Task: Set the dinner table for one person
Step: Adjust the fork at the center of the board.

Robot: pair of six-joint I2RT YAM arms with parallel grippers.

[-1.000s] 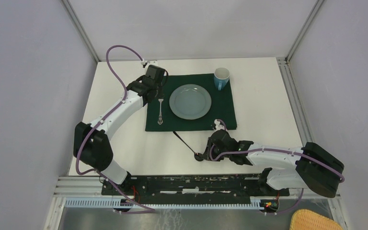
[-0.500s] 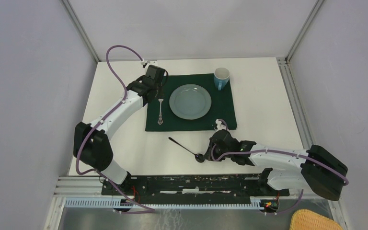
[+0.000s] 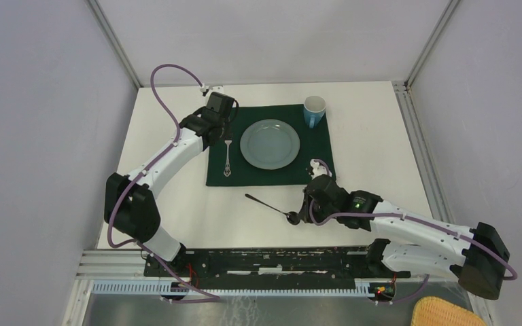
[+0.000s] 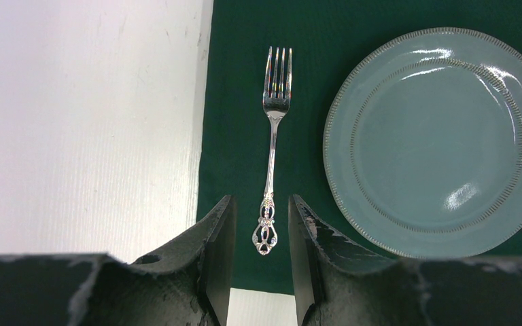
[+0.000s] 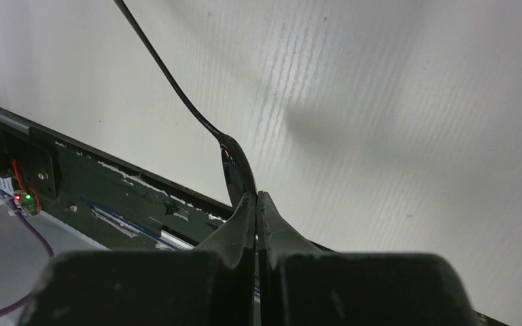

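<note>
Two grippers hang over the large matte white tabletop (image 3: 177, 204). From above, the right gripper (image 3: 298, 216) pinches the bowl of a slim black spoon (image 3: 268, 206). Left wrist: the left gripper (image 4: 261, 212), parted halfway and empty, frames an ornate silver fork's (image 4: 270, 156) handle. Right wrist: fingers (image 5: 241, 221) closed tight on the spoon.

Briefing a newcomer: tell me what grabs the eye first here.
A round grey-blue ceramic plate sits centred on a dark green rectangular cloth, an ornate silver fork to its left. Nearer the arms, the right gripper is shut on the bowl of a thin black spoon over the white tabletop.
</note>
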